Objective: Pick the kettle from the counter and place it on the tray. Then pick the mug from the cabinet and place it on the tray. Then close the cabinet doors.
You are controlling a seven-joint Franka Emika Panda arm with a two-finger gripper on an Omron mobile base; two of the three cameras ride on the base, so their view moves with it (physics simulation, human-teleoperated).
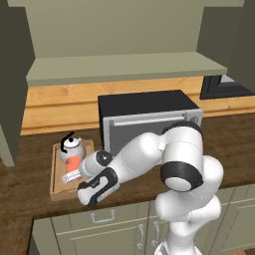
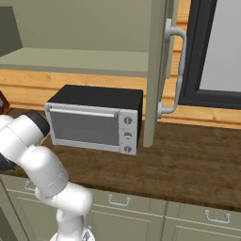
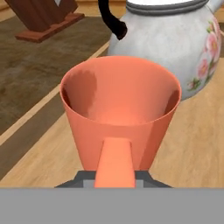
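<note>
The orange-red mug [image 3: 118, 113] stands upright on the light-wood tray [image 3: 192, 144], its handle pointing back at my hand. My gripper [image 3: 114, 179] is shut on that handle, and the dark fingertips [image 3: 74, 180] sit tight on either side of it. In the left base view the gripper [image 1: 73, 175] is low over the tray [image 1: 58, 179], with the mug [image 1: 73, 163] just ahead of it. The white-grey kettle [image 1: 71, 148] with its black arched handle stands on the tray right behind the mug; it shows flower prints [image 3: 175, 52]. The cabinet [image 1: 124, 67] stands open, its shelf bare.
A black and silver microwave [image 1: 144, 114] stands on the dark wood counter [image 1: 25, 184] just right of the tray. The right cabinet door [image 2: 157, 70] juts out over the counter [image 2: 188, 164], and the left door [image 1: 10, 99] hangs open. A brown wooden stand [image 3: 43, 17] lies beyond the tray.
</note>
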